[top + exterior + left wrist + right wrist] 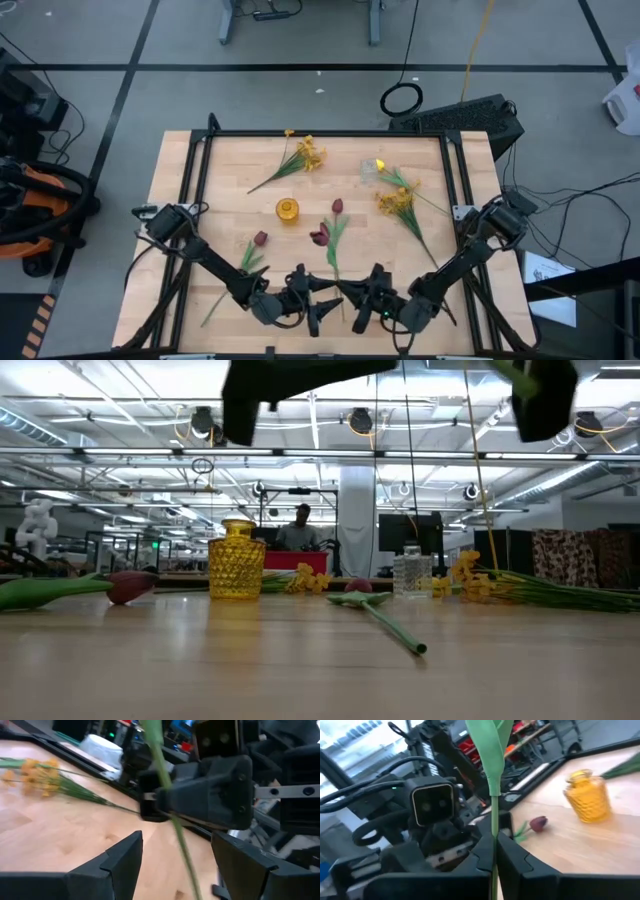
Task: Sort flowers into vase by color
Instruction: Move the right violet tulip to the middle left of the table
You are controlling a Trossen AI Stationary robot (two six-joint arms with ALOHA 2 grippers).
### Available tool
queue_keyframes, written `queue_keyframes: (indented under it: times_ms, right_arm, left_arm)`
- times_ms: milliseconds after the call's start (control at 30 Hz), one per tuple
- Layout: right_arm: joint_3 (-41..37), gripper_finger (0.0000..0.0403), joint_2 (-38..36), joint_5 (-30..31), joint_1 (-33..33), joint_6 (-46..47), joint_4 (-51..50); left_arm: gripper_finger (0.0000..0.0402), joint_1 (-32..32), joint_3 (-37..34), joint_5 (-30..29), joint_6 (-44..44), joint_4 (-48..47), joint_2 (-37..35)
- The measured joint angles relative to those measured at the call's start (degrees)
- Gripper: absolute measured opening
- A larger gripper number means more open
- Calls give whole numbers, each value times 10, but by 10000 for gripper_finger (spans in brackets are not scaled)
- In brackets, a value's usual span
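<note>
My right gripper (495,842) is shut on a flower's long green stem (494,805), above the table's near edge. A broad green leaf (492,745) rises above the fingers, and the blossom is out of the wrist views. My left gripper (175,850) faces it from the left, open. Its fingers stand on either side of the same stem (180,845) without touching it. Two dark red tulips (130,585) (360,588) lie on the table. A yellow glass vase (287,210) and a clear one (410,570) stand farther back. My right gripper pinches the green stem (494,827) between its two fingers, below the leaf. The fingers come in level from the table's right side and lie across the stem. The stem stands roughly upright, somewhat tilted, and runs on above and below the fingers (170,805), clear of the table.
Two sprays of small yellow blossoms (305,155) (400,200) lie at the back, and a yellow tulip (380,165) shows by the clear vase. A black frame rail (195,170) borders the tabletop. A person (300,525) sits beyond the far edge.
</note>
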Motion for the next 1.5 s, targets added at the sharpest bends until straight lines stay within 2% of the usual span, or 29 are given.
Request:
queue_keyframes:
  times_ms: [133, 300, 400, 500, 700, 767, 900, 1133, 1267, 1500]
  right_arm:
    - [0, 4, 8, -24, -13, -31, 43]
    - [0, 4, 8, -23, -16, -45, 50]
    - [0, 4, 8, -22, -16, -51, 51]
    - [0, 4, 8, -22, -16, -51, 51]
    - [0, 4, 8, -25, -15, -51, 51]
    - [0, 5, 8, -28, -15, -52, 51]
    - [0, 17, 8, -30, -15, -67, 51]
    - [1, 68, 0, -63, -7, -102, 50]
    - [1, 100, -11, -68, 3, -126, 33]
    - [0, 152, -47, -79, 19, -126, -87]
  left_arm:
    - [241, 5, 12, 29, 0, -2, 4]
    - [240, 2, 14, 22, 0, -3, 4]
    - [222, 0, 14, 22, 0, -3, 4]
    - [175, -2, 14, 20, 2, -4, 4]
    - [40, -1, 14, 17, 5, -13, 4]
    - [13, -1, 13, 16, 4, -22, 4]
    - [13, -3, 13, 16, 4, -24, 3]
    - [4, -32, 13, 17, -16, -116, -42]
    - [3, -55, 13, 22, -83, -234, -85]
    - [2, -102, 13, 22, -242, -449, -158]
